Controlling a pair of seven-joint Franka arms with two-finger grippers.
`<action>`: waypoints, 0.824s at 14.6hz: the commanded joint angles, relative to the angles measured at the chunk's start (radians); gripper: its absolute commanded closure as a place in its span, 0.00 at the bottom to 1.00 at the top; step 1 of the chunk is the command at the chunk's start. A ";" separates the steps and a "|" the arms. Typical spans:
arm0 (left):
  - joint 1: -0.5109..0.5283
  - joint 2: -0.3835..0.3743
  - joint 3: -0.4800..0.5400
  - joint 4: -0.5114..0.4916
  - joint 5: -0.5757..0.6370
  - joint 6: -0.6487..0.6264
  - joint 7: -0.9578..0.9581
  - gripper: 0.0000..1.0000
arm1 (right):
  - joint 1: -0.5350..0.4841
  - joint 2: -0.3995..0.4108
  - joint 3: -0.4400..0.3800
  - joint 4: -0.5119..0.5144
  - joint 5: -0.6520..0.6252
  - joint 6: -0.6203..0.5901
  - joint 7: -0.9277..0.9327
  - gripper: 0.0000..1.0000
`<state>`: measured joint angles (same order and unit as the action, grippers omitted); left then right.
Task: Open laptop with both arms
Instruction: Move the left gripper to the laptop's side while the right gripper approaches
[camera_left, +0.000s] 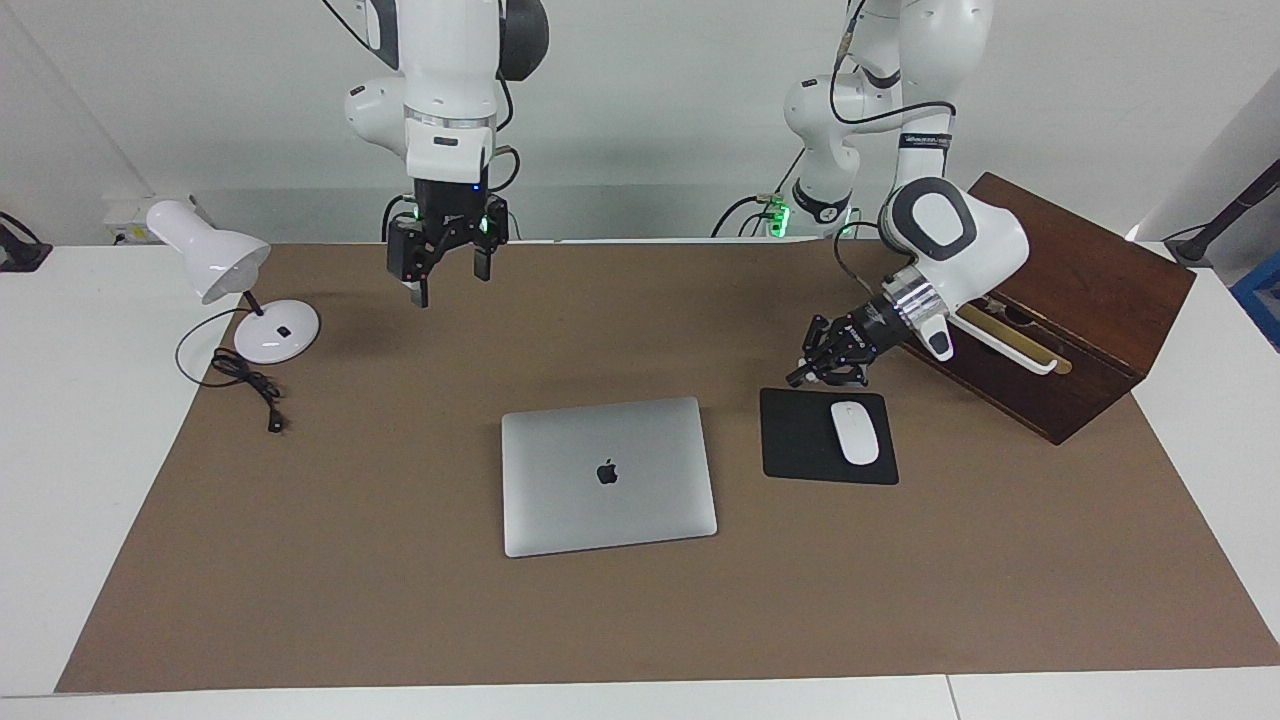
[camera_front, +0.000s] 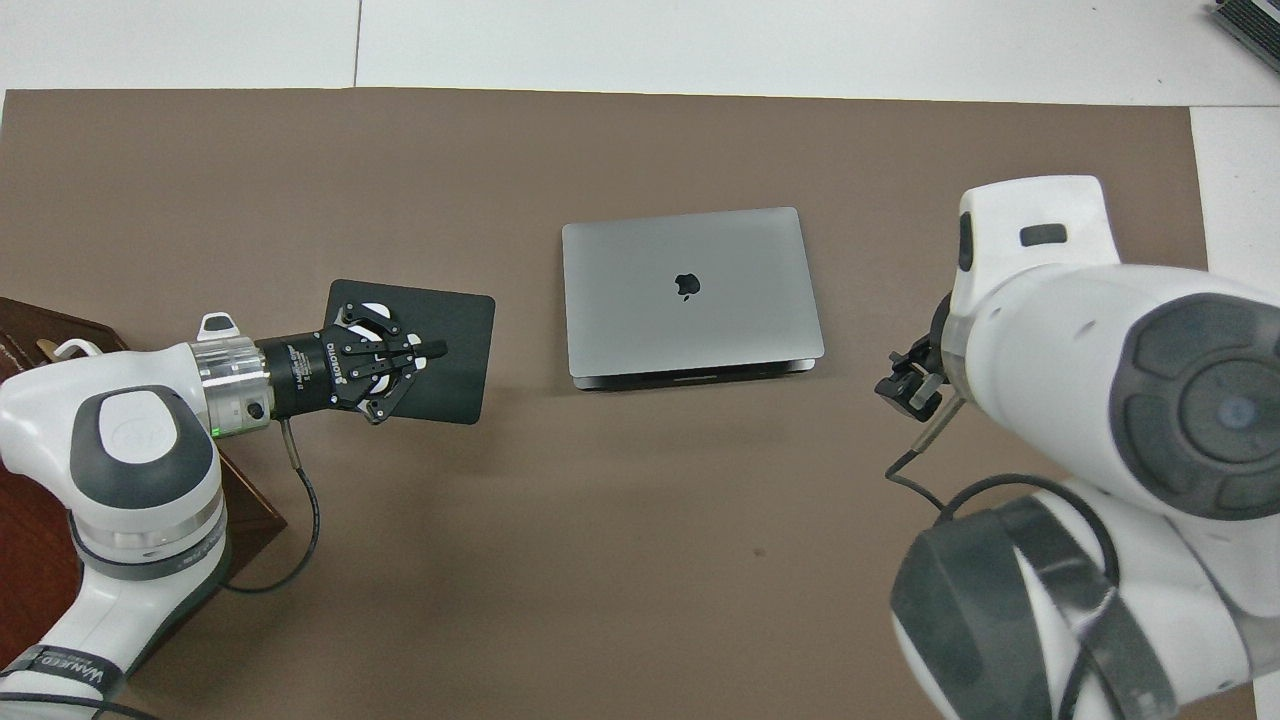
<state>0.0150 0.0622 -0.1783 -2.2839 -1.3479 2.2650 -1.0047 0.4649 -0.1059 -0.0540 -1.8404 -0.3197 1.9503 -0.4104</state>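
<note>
You've got the thin silver-grey laptop (camera_left: 608, 474) lying closed, dark apple logo up. Left gripper (camera_left: 797, 377) pinched empty over the black mouse pad (camera_left: 800, 440); right gripper (camera_left: 449, 282) spread wide.

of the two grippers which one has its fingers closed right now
The left gripper, raised beside the black mouse pad, has its fingertips together. The right gripper, up over the brown mat, shows a gap between its fingers.

White table (camera_left: 60, 450), brown mat (camera_left: 400, 610) over most of it, plain white wall (camera_left: 650, 110) at the robots' end, wall socket (camera_left: 125, 212) near the lamp (camera_left: 215, 262), even soft light
</note>
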 joint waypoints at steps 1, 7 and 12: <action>-0.036 0.079 0.003 0.012 -0.097 0.021 -0.017 1.00 | 0.035 -0.031 -0.003 -0.082 -0.060 0.083 -0.025 0.00; -0.141 0.157 0.005 0.023 -0.288 0.094 0.110 1.00 | 0.064 -0.015 -0.003 -0.151 -0.108 0.219 -0.094 0.00; -0.208 0.200 0.005 0.046 -0.415 0.156 0.207 1.00 | 0.093 0.064 -0.003 -0.152 -0.128 0.286 -0.090 0.00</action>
<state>-0.1545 0.2385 -0.1820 -2.2628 -1.7184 2.3753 -0.8375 0.5525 -0.0712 -0.0520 -1.9824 -0.4219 2.1914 -0.4928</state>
